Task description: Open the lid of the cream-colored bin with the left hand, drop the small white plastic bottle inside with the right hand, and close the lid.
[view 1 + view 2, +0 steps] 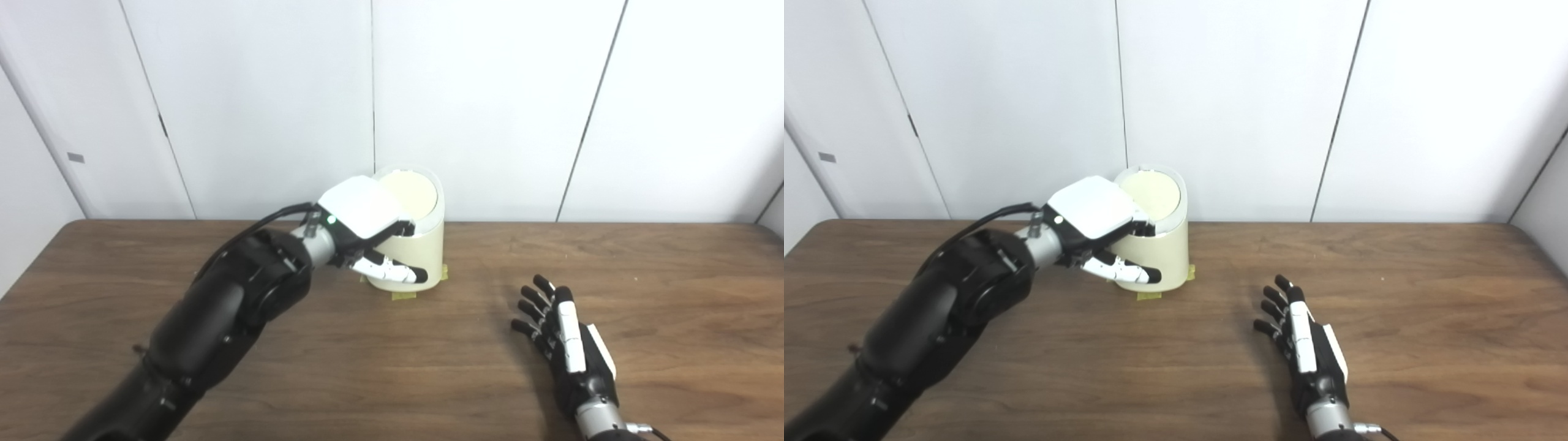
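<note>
We see the left hand [362,228] against the bin [416,254] rim, its fingertips partly hidden; grip unclear. Lid [407,195] looks shut. Right hand [566,334] hovers spread, empty.

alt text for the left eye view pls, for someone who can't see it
The robot's left hand rests against the front rim of a cream-colored bin with its lid down. The right hand hovers open above the wooden table; no bottle is visible.
</note>
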`<state>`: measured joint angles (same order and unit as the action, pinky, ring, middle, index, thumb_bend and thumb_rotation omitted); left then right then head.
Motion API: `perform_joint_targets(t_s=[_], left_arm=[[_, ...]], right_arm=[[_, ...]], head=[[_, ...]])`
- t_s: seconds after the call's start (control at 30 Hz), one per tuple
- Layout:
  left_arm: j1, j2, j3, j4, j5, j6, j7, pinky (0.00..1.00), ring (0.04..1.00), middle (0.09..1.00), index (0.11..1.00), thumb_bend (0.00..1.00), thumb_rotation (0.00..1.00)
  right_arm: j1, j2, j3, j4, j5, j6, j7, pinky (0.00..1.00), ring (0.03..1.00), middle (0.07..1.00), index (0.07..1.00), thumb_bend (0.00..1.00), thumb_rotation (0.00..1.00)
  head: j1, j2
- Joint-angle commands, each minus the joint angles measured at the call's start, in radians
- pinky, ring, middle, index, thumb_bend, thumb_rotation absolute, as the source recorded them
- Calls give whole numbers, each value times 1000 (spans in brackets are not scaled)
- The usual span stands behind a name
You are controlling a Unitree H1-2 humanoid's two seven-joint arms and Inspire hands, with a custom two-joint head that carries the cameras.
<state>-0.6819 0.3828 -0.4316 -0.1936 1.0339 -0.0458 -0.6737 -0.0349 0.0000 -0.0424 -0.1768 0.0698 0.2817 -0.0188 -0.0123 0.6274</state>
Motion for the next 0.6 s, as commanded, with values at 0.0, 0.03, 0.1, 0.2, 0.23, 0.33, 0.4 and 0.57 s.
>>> perform_joint_targets(t_s=[0.0,0.03,0.1,0.2,0.23,0.33,0.4,0.57], left_arm=[[-26,-16,74,-59,-33,17,92,799,830,814,821,512,999],[-7,-25,101,-75,-47,24,121,766,821,807,816,501,985],[31,-45,151,-105,-65,49,151,702,801,802,816,481,986],[94,-86,231,-147,-124,99,194,695,805,823,833,447,967],[116,-101,258,-159,-148,114,216,685,800,820,826,432,929],[197,-153,357,-208,-278,180,255,735,853,859,838,402,883],[236,-176,397,-229,-343,202,279,758,866,863,846,384,869],[379,-237,486,-280,-514,252,349,826,861,850,867,331,857]], right_arm=[[-11,-4,-1,-43,5,4,6,788,893,892,933,543,1000],[-10,-5,0,-47,3,5,6,786,892,891,930,544,1000],[-9,-9,4,-49,-6,-3,7,778,886,888,925,540,1000],[-8,-14,8,-44,-17,-27,7,756,873,880,912,543,1000],[-8,-16,8,-40,-18,-39,8,751,869,878,908,541,999],[-8,-20,6,-32,-18,-67,10,741,860,871,899,551,988],[-8,-22,5,-29,-17,-80,12,743,862,871,900,559,986],[-5,-22,11,-24,-26,-124,11,745,855,863,883,584,964]], head=[[-2,2],[-2,2],[-2,4],[-1,1],[-1,-1],[1,-2],[1,-1],[-2,1]])
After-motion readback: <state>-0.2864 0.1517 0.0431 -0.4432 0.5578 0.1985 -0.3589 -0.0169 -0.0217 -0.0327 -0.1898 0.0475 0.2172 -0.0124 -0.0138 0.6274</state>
